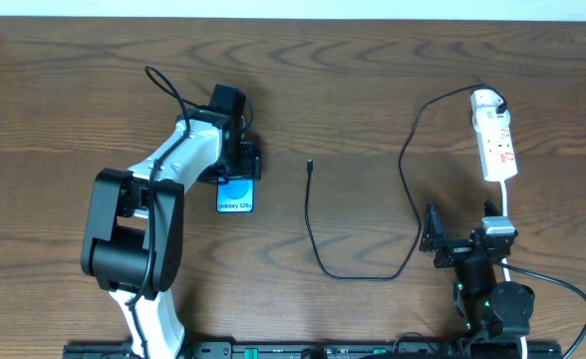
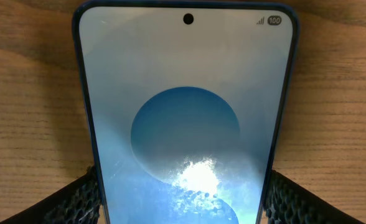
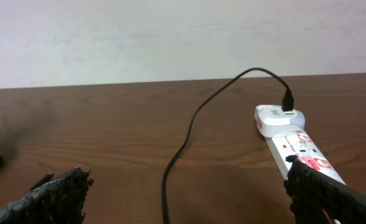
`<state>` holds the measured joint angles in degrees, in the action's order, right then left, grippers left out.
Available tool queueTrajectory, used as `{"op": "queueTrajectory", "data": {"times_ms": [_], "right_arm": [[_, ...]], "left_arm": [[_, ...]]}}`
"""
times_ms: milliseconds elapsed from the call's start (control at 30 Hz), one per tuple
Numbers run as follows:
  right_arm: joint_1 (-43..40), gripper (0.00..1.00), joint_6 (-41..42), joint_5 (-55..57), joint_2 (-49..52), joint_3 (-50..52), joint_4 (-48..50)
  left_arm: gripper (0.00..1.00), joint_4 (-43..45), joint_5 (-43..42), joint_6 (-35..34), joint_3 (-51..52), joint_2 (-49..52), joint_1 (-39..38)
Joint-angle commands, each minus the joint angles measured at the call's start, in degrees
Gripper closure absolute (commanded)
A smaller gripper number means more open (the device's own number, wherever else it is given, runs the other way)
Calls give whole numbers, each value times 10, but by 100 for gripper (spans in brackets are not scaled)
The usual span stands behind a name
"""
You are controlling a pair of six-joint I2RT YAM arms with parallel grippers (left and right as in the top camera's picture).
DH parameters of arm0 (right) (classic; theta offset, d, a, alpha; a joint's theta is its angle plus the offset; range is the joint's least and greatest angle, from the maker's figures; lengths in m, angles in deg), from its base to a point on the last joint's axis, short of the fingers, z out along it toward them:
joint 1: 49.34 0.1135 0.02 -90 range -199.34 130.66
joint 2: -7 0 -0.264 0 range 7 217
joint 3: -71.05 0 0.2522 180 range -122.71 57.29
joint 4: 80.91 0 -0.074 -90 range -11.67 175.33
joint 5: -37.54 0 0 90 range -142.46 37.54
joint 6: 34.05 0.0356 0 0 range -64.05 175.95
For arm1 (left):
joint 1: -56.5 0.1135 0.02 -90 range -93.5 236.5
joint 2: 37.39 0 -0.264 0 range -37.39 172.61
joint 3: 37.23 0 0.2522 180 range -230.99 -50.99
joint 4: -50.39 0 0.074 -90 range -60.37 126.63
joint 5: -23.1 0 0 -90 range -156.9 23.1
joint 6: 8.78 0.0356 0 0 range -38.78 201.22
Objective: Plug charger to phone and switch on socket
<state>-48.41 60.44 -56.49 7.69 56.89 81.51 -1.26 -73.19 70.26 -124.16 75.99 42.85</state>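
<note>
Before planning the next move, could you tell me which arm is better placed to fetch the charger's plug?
Right. The left gripper is occupied, closed on the phone. The right gripper is open and free, and the charger plug end lies between them.

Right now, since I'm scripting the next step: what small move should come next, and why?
Probably reach the open right gripper toward the charger plug. The plug lies free, apart from the phone, whose edges the left gripper appears to hold.
</note>
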Motion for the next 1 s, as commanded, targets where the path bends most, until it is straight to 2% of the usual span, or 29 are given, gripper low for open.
{"op": "queueTrajectory", "data": {"times_ms": [0, 500, 533, 967], "right_arm": [[-1, 1, -3, 3, -3, 1, -3], [-1, 1, -3, 3, -3, 1, -3], [-1, 1, -3, 3, -3, 1, -3], [-1, 1, -3, 3, -3, 1, -3]], "left_arm": [[19, -2, -1, -8, 7, 28, -2], [19, 3, -1, -19, 7, 29, -2], [2, 3, -1, -19, 7, 29, -2], [2, -3, -1, -19, 7, 29, -2]]}}
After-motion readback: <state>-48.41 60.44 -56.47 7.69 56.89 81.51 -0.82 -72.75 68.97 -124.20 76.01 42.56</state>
